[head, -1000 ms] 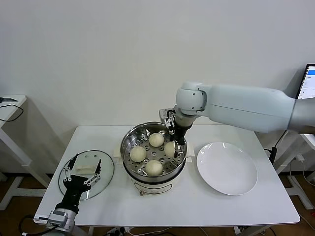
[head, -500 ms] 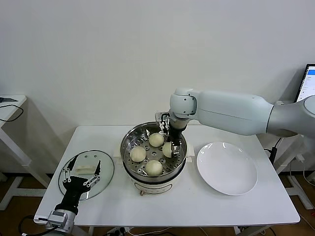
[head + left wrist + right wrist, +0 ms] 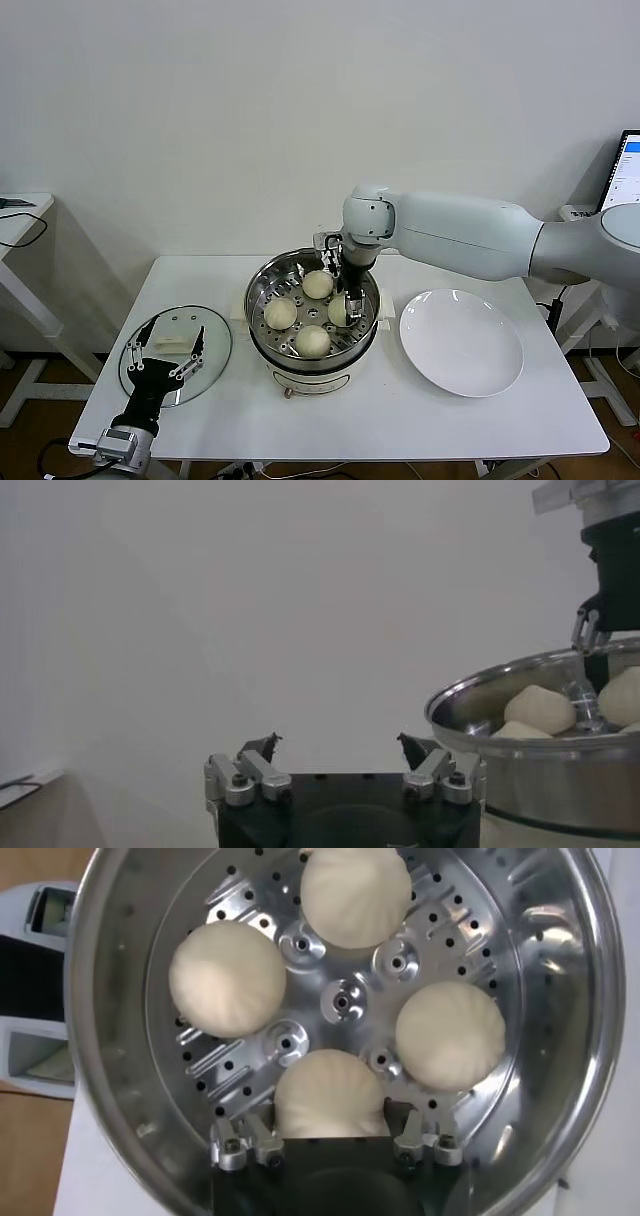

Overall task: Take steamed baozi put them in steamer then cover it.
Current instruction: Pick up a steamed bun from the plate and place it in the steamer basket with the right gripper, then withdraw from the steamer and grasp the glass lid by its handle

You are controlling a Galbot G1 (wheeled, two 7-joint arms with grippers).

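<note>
A: Right hand (image 3: 345, 300) down inside the steamer (image 3: 262, 290), centre of the head view, fingers spread to either side of the fourth of the steamed baozi (image 3: 331, 1096). Beside the bun, not pinching it.

B: And the other three?

A: Settled on the perforated tray (image 3: 345, 1000) in a ring with the fourth. White plate (image 3: 462, 342), right of centre on the table (image 3: 400, 420), bare. Loading step looks done.

B: So only the cover (image 3: 176, 353) left. Where from the hands?

A: Lower left of the head view, flat on the table, well apart from the steamer. Left hand (image 3: 166, 352) held level, high above the table, fingers spread, white handle (image 3: 172, 344) far below them and not yet touched. Right hand far off, across the pot.

B: Left arm much the nearer, then. Handle's long axis?

A: Roughly left to right in the frame, the fingers seemingly spread well above it along that same line, so probably a grip by its ends rather than its narrow width. Hard to confirm; handle not shown in the left wrist view.

B: Then likely a tilt down towards the handle, then a drop and close, after the right hand lifts out of the pot.
</note>
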